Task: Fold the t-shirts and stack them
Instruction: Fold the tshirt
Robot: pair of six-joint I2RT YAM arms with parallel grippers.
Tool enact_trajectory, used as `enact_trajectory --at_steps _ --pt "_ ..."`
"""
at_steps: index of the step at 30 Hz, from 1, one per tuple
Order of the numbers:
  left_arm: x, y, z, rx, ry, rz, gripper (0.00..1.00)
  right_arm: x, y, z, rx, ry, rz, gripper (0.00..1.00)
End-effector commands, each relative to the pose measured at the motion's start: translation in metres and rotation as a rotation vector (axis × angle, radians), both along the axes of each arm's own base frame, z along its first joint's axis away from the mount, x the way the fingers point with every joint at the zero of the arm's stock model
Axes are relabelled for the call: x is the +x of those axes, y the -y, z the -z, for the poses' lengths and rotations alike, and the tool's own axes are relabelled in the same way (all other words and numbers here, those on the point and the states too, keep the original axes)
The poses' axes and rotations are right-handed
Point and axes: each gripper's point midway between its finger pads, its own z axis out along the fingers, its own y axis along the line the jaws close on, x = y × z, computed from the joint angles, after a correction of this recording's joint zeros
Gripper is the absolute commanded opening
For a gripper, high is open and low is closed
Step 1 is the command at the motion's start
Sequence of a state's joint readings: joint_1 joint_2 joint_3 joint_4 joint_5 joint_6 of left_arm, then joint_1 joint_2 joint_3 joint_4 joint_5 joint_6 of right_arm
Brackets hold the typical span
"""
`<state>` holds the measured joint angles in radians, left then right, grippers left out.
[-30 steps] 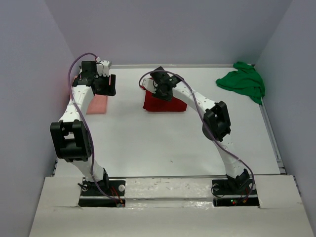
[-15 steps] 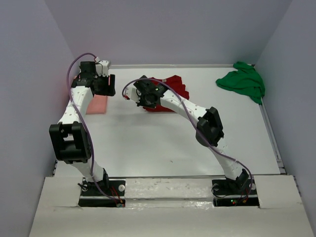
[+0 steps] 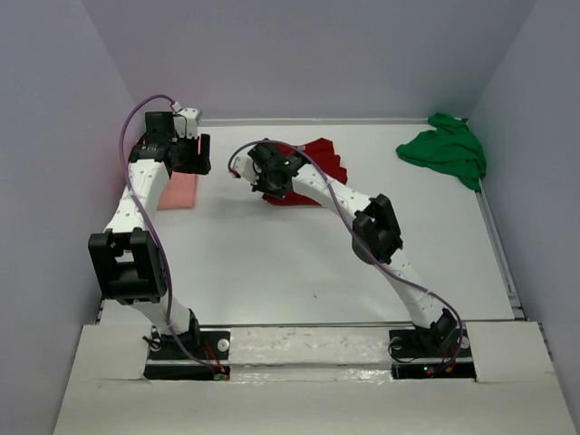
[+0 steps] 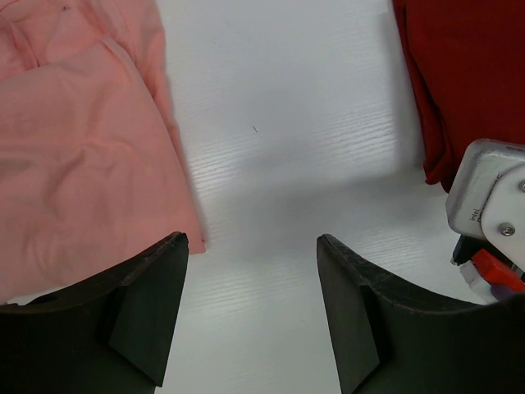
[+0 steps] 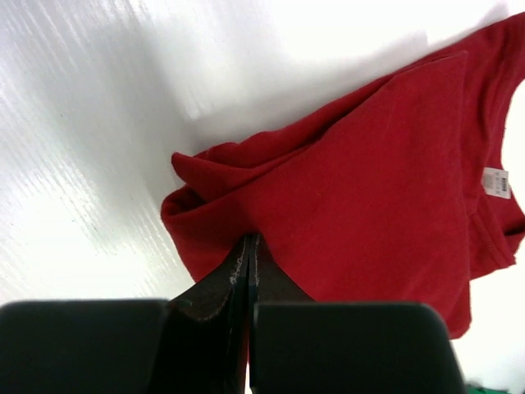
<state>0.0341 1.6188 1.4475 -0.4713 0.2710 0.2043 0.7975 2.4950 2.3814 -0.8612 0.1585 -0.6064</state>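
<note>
The dark red t-shirt (image 3: 322, 163) lies rumpled at the back middle of the table, with a white label near its collar (image 5: 495, 182). My right gripper (image 3: 276, 181) is at its left edge, shut on a fold of the red cloth (image 5: 248, 238). The salmon-pink t-shirt (image 3: 178, 192) lies folded at the back left. My left gripper (image 3: 190, 154) hovers open over bare table (image 4: 253, 238), between the pink cloth (image 4: 74, 164) and the red cloth (image 4: 467, 74), holding nothing. The bright green t-shirt (image 3: 446, 149) sits crumpled in the back right corner.
Grey walls close in the table on the left, back and right. The white table top (image 3: 299, 263) stretches from the shirts to the arm bases. The right wrist's white camera housing (image 4: 488, 201) shows at the right of the left wrist view.
The right arm swung left to the red shirt's left edge and its jaws closed on the cloth. The red shirt went from a neat rectangle to a spread, rumpled shape. The left arm barely moved.
</note>
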Motion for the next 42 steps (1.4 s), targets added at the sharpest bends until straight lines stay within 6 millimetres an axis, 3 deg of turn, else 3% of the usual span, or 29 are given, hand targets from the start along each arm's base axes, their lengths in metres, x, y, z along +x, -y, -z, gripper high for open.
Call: enact_trajectory --at_steps 1,8,15,18,22,28,35,39,42 --pt "-0.002 -0.001 -0.013 0.004 0.036 -0.002 0.74 0.001 -0.008 0.001 0.073 -0.023 0.016 0.0" --pt "-0.001 -0.001 -0.011 0.006 0.035 0.002 0.74 -0.006 0.019 0.023 0.073 -0.107 0.06 0.0" --pt "-0.002 -0.001 -0.007 0.009 0.027 0.001 0.74 0.0 0.032 0.038 0.079 -0.132 0.099 0.0" --pt "-0.002 -0.002 -0.007 0.008 0.028 0.003 0.74 -0.005 0.036 0.041 0.07 -0.147 0.1 0.0" --pt "-0.001 0.0 -0.006 -0.001 0.023 0.009 0.74 -0.017 0.057 0.044 0.051 -0.186 0.117 0.0" --pt "-0.002 0.004 -0.006 -0.013 0.022 0.022 0.74 -0.022 0.086 0.034 0.03 -0.19 0.14 0.0" --pt "-0.001 0.004 -0.008 -0.01 0.023 0.022 0.74 -0.025 0.075 0.014 0.083 -0.212 0.109 0.0" --pt "0.0 0.002 -0.009 -0.006 0.029 0.014 0.74 -0.011 0.064 -0.011 0.108 -0.172 0.091 0.4" --pt "0.002 0.0 -0.008 0.003 0.028 0.005 0.74 -0.004 0.061 -0.031 0.116 -0.143 0.084 0.44"
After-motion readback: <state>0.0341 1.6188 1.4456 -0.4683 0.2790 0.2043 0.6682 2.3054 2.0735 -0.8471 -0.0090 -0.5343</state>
